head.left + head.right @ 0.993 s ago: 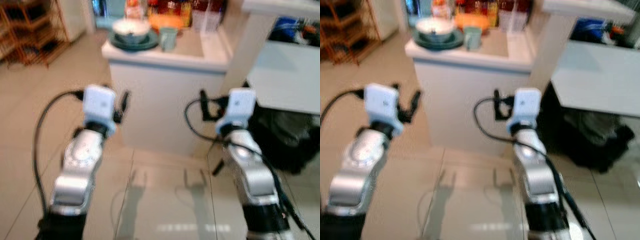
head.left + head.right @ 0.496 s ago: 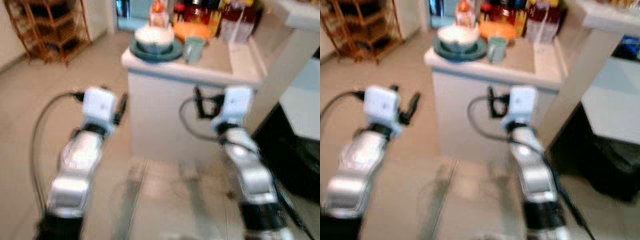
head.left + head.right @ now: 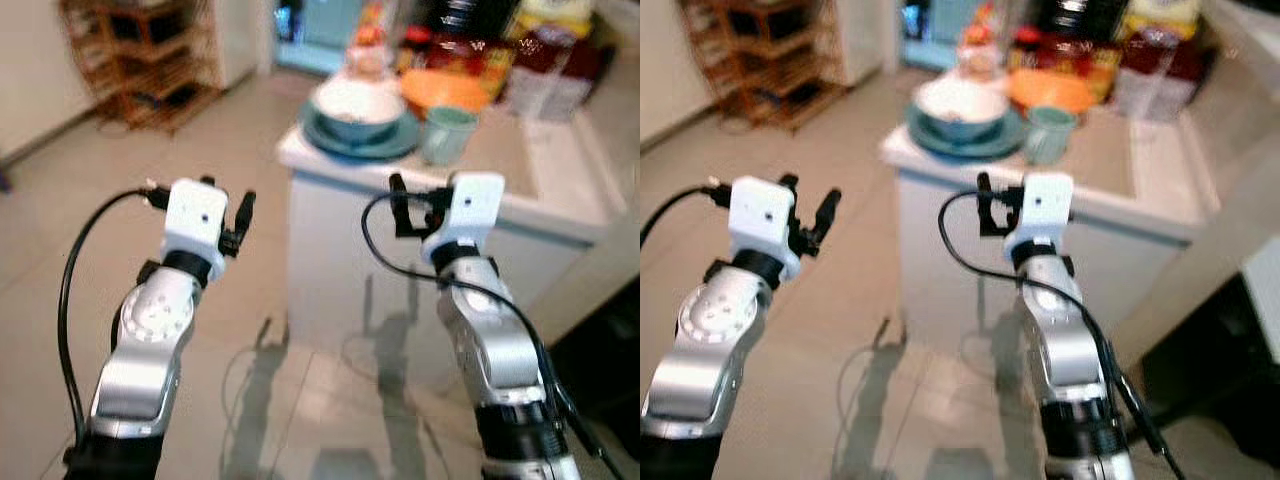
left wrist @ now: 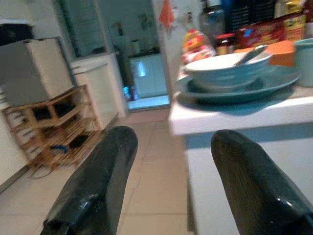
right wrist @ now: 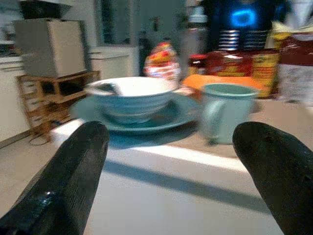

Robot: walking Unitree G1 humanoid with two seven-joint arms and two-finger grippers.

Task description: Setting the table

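Both arms reach forward, left gripper [image 3: 222, 208] and right gripper [image 3: 412, 205] fingers spread, before the counter [image 3: 545, 190].

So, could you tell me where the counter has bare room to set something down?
The white counter is bare to the right of the green mug, in front of the packets. Its left corner is crowded: the bowl on its teal plate, the mug, and the orange dish behind.

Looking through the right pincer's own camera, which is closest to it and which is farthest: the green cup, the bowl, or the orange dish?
1. Green cup, just ahead on the counter.
2. Bowl, on its plate beside the cup, slightly farther.
3. Orange dish, behind both, by the packets.
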